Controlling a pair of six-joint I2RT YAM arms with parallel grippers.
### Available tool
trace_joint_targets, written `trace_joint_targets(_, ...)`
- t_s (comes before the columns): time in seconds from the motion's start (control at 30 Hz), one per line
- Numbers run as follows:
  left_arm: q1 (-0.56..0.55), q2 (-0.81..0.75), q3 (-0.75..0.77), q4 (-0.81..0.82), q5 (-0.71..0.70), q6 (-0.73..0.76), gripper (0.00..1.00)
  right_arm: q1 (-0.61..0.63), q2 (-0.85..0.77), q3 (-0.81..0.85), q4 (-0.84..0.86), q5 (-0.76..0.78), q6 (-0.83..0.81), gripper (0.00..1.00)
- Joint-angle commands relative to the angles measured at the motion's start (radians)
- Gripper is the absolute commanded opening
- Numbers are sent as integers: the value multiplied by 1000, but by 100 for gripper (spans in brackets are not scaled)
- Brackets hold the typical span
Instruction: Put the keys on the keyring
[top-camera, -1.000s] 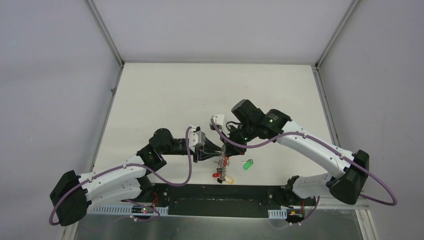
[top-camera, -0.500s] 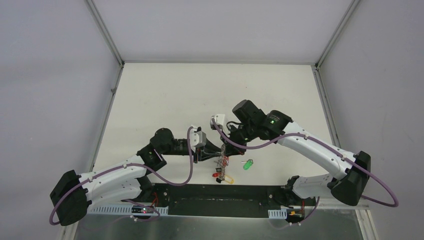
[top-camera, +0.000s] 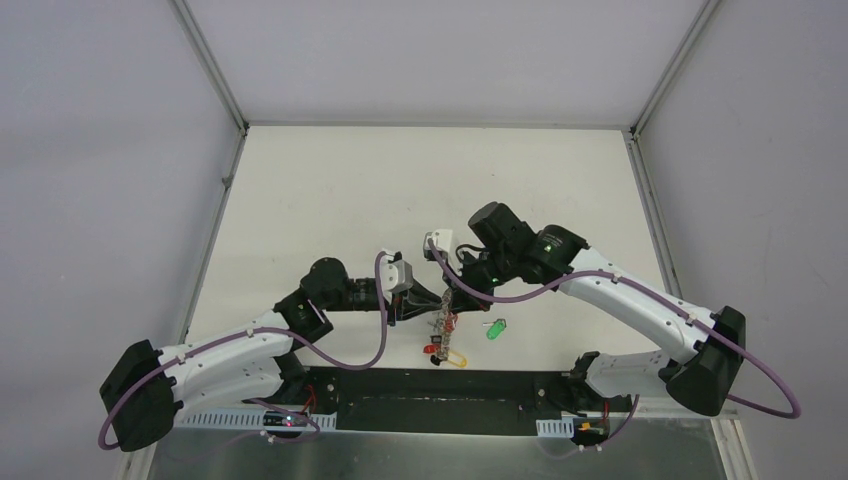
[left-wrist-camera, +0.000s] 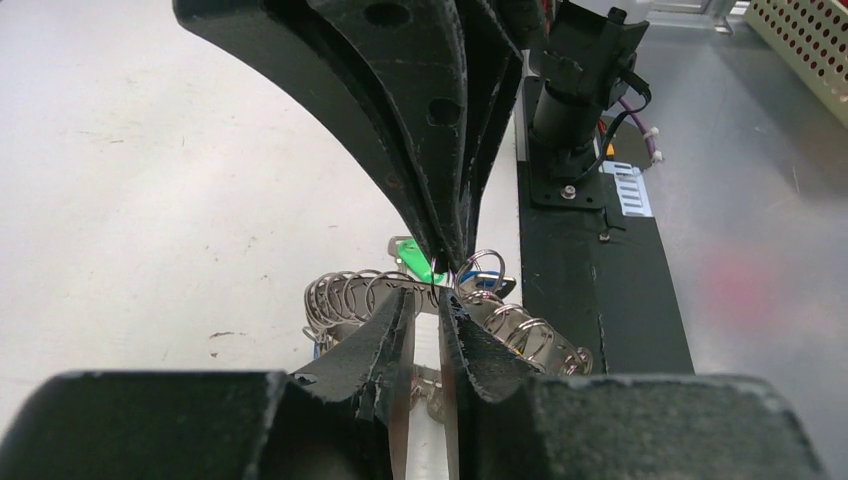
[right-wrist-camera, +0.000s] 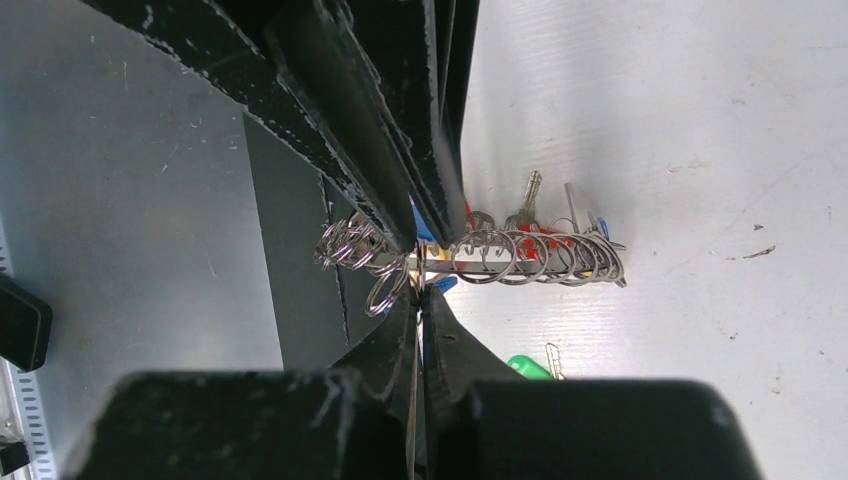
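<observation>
Quick headcount. Two arms, left arm (top-camera: 230, 350) and right arm (top-camera: 640, 300), with one purple cable (top-camera: 381, 330) looped along each, so two cables. Two grippers: left gripper (left-wrist-camera: 428, 300), right gripper (right-wrist-camera: 420, 298), two fingers apiece. One keyring (right-wrist-camera: 445, 266), right between both sets of tips. Small split rings (right-wrist-camera: 575, 258) strung on it: a dozen or so, too bunched for an exact number. Tags hanging under the tips: one yellow tag (top-camera: 455, 359), one red tag (top-camera: 433, 349) for sure, one blue tag (right-wrist-camera: 421, 222) peeking out beside the left gripper's finger. Exactly one green-tagged key (top-camera: 496, 328) off the ring, just beside the right gripper. One table (top-camera: 400, 180).
</observation>
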Motion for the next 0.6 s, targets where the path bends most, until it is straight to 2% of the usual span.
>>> trace_joint_targets(0.0,-6,8,-3,80,4,-24,18,-3,-43,10,66,-44,13,0)
trace_joint_targets(0.17,-7,-9,-20,107,-13,-33,17,-4,-55,-10,86,-38,17,0)
trace_joint_targets(0.4,-8,-28,-35,117,-14,-45,5,-4,-74,-38,129,-51,30,0)
trace_joint_targets(0.5,-8,-29,-35,111,-18,-45,6,-3,-72,-37,132,-52,30,0)
trace_joint_targets(0.57,-7,-27,-32,110,-20,-45,10,-3,-72,-37,134,-55,30,0)
